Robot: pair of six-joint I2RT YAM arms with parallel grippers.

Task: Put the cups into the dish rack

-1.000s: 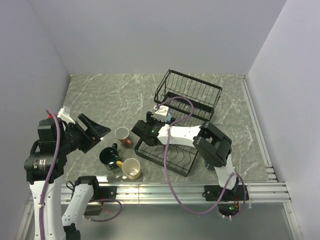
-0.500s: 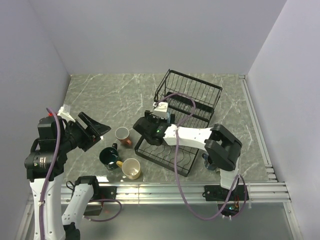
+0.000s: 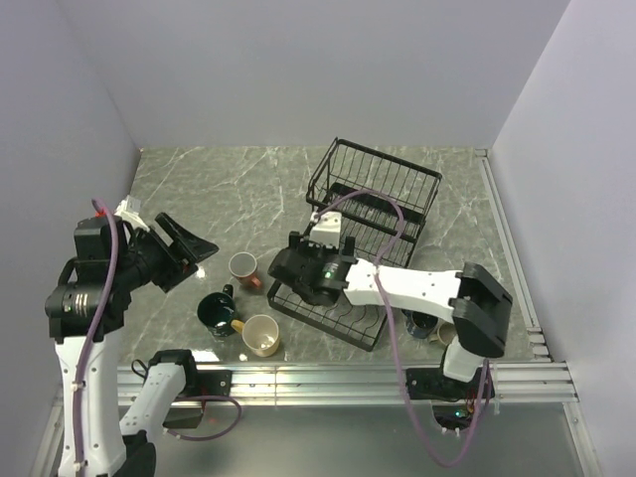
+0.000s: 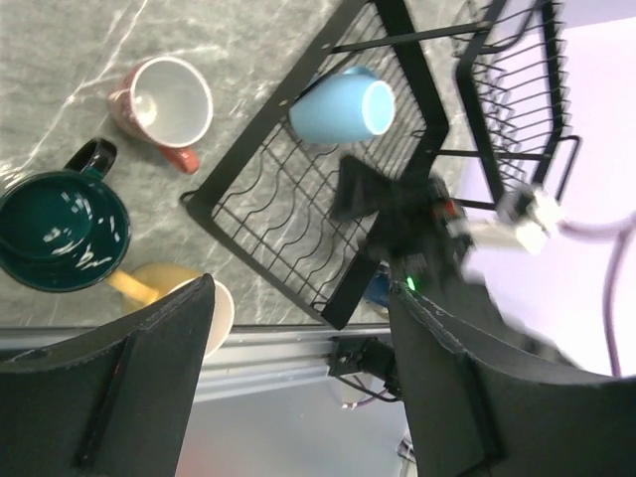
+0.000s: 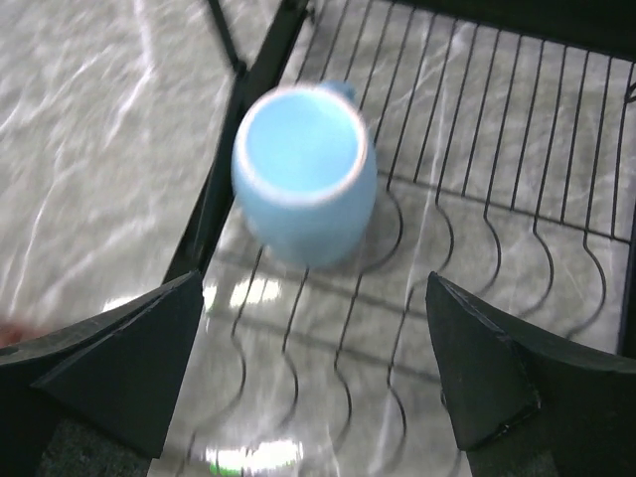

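1. The right arm's elbow is now sitting further right and nearer than a second ago, and the right gripper [image 3: 288, 266] is hanging slightly nearer over the left end of the rack's flat tray, while the left arm is staying about where it was
2. The right gripper [image 5: 314, 283] is standing with its fingers spread wide and gripping nothing; the light blue mug [image 5: 303, 174] is showing between them without touching either
3. The light blue mug [image 4: 343, 104] is standing upside down on the curved wires of the dish rack [image 3: 378, 184], inside the flat tray and against its left frame bar toward the far end (the top view is hiding it under the gripper)
4. The left gripper [image 3: 194, 260] is hovering high over the left side of the table [image 3: 219, 189], its fingers wide apart and empty
5. Three mugs are sitting on the table left of the rack: the salmon pink mug [image 3: 243, 266] just beside the tray, the dark teal mug [image 3: 216, 311] nearer, and the yellow-cream mug [image 3: 261, 335] nearest, just beside the teal one
6. A dark mug [image 3: 422, 323] and a beige-grey mug [image 3: 444, 334] are peeking out beside the right arm, near the tray's near-right corner
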